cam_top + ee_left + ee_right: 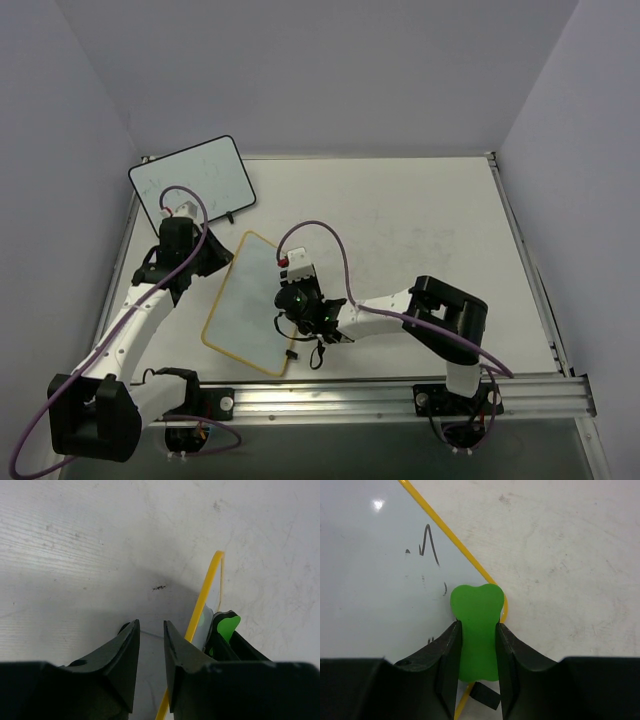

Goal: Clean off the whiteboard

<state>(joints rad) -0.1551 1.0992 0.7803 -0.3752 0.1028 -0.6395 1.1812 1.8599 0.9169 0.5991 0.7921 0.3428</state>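
The whiteboard (245, 300), with a yellow rim, lies at the front left of the table, its left edge seemingly raised. My left gripper (212, 262) is at that edge. In the left wrist view its jaws (151, 625) stand narrowly apart with the yellow rim (207, 582) running between them. My right gripper (293, 322) is shut on a green eraser (476, 630) and holds it on the whiteboard (375, 590) at its near right edge, beside a black foot (486, 696). Faint black handwriting (429, 545) lies just ahead of the eraser. The eraser also shows in the left wrist view (227, 626).
A black-rimmed whiteboard (190, 180) leans at the back left corner. Grey walls close in the table on three sides. A metal rail (400, 395) runs along the near edge. Purple cables loop over both arms.
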